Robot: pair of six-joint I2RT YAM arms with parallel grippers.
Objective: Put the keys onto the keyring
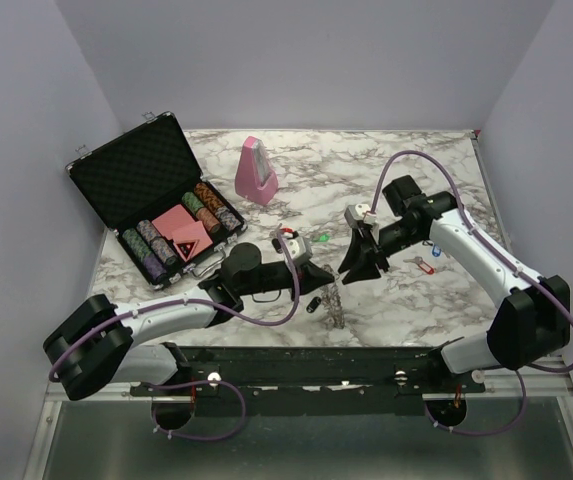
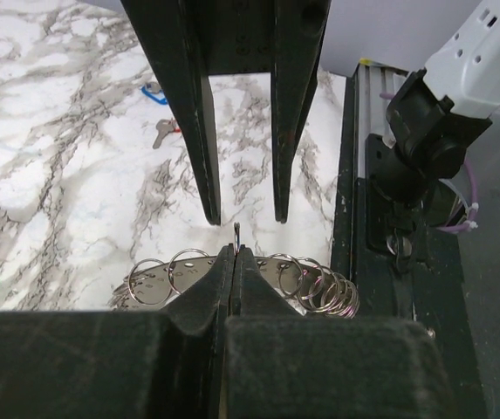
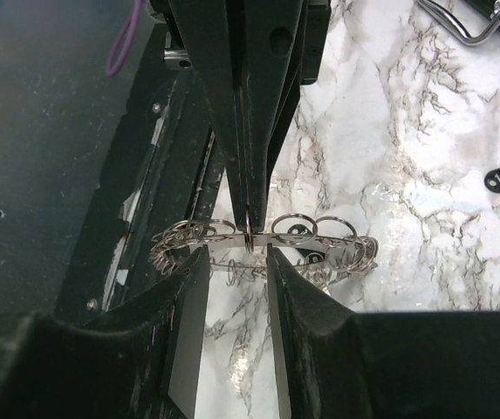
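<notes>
One keyring is gripped by the closed left claw; the right claw is open; two keys are seen at right.

A desk with a white top veined in grey and brown, like marble, is closed in on three sides by plain pale lilac-grey walls: a back wall, a left wall and a right wall. The light is soft and even, casting only faint shadows. A dull grey metal sheet lies below the desk's near edge.
</notes>
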